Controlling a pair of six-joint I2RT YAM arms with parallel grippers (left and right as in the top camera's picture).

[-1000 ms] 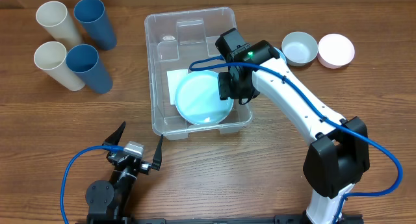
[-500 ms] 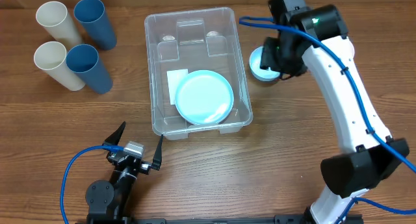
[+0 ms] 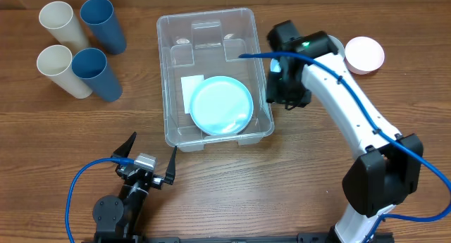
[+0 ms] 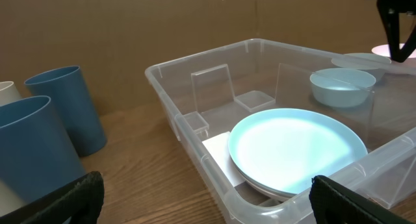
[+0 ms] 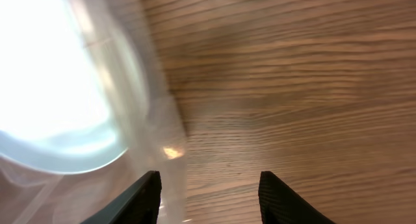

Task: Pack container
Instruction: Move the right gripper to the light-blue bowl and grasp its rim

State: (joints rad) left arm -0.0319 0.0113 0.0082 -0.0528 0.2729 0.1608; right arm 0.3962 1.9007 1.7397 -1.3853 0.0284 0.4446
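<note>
The container (image 3: 163, 81) sits at upper centre of the overhead view, with a light-blue plate (image 3: 221, 106) lying flat in its lower half. The right gripper (image 5: 208, 184) hangs just outside the bin's right-hand wall. A pale bowl (image 4: 342, 87) is close against that wall and, seen through the clear plastic from the left wrist, no higher than the rim. The right wrist camera is blurred: the fingers show a gap with wood grain between them and the plate lies off to the frame's left, so I cannot tell whether it is pinching the bowl. The left gripper (image 3: 153, 144) is spread wide and empty at the lower left of the tabletop (image 3: 63, 130).

The likely step is bringing the bowl into the bin. The main hazard is height: moving sideways too low would drive the bowl or fingers into the wall, shoving the bin or knocking the bowl loose. A weak hold could also drop it on the rim and tip it outside
</note>
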